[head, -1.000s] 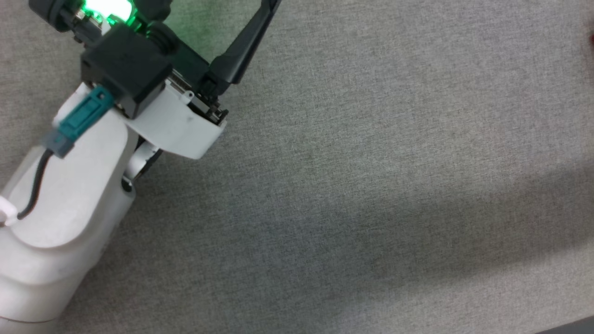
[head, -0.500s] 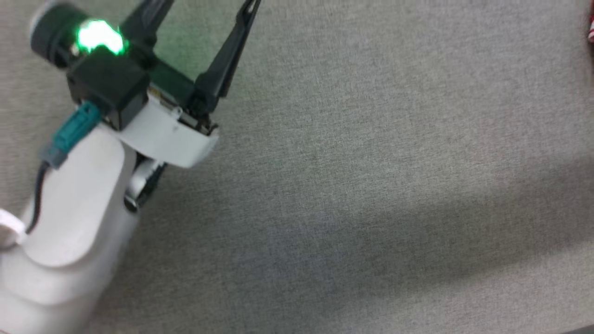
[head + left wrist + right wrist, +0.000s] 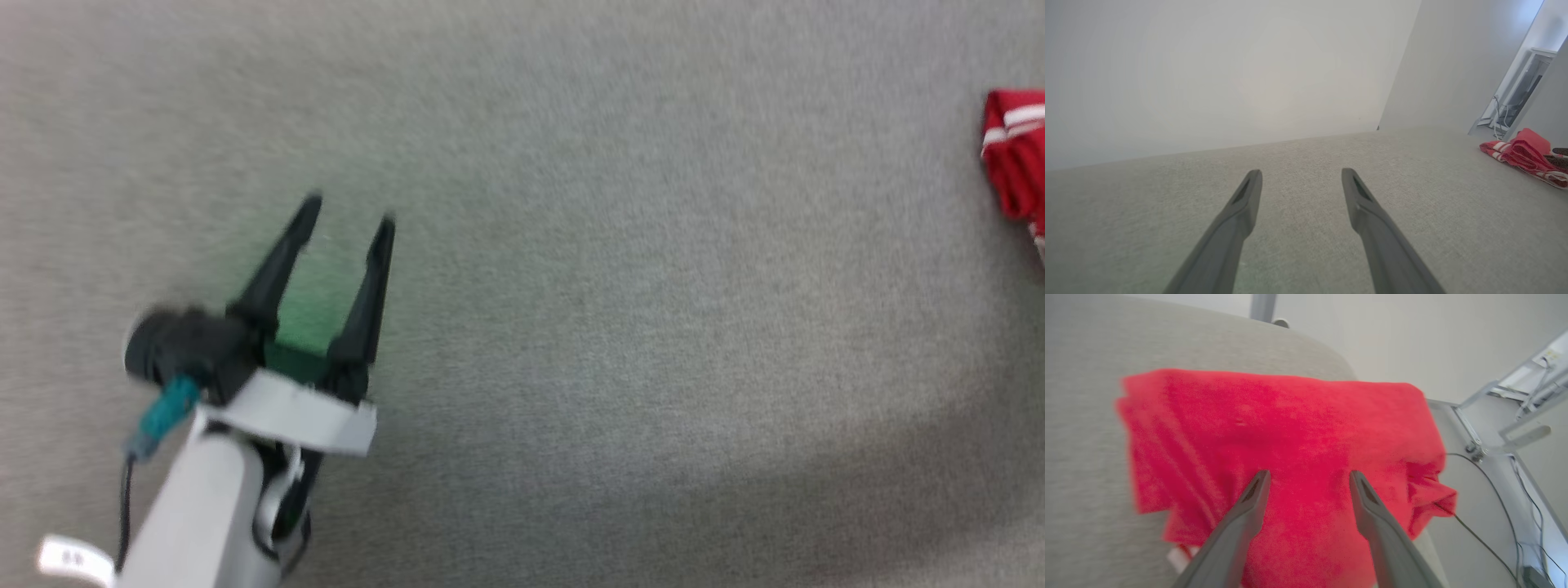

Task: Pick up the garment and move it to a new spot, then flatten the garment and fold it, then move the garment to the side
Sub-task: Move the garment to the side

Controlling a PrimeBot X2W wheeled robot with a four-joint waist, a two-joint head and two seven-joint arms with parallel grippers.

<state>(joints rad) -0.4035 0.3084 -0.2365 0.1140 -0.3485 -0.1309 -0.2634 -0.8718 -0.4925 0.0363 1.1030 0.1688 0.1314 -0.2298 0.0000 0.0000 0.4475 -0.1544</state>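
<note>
Two grippers, one garment, one grey cloth-covered surface [image 3: 620, 384].

Item 1, garment [image 3: 1290, 424]: red, folded to a rough rectangle, plain side up. It lies flat at the surface's rounded end. In the right wrist view one rumpled corner droops over the edge. Red-white trim [image 3: 1020, 121] shows in the head view, where the garment sits at the far right border, partly cut off.

Item 2, right gripper [image 3: 1309, 475]: fingers spread with nothing between them, directly over the garment's middle and pointing across the red cloth. Whether the tips touch the cloth cannot be told.

Item 3, left gripper [image 3: 349, 212]: fingers spread and empty, over bare surface at the lower left of the head view. It is well apart from the garment, which lies off to its right. In the left wrist view the garment is a low red heap at the right border, far beyond the fingertips.

Item 4, floor [image 3: 1474, 477]: pale, past the surface's end, carrying thin cables [image 3: 1478, 539] and a metal frame [image 3: 1470, 433].
</note>
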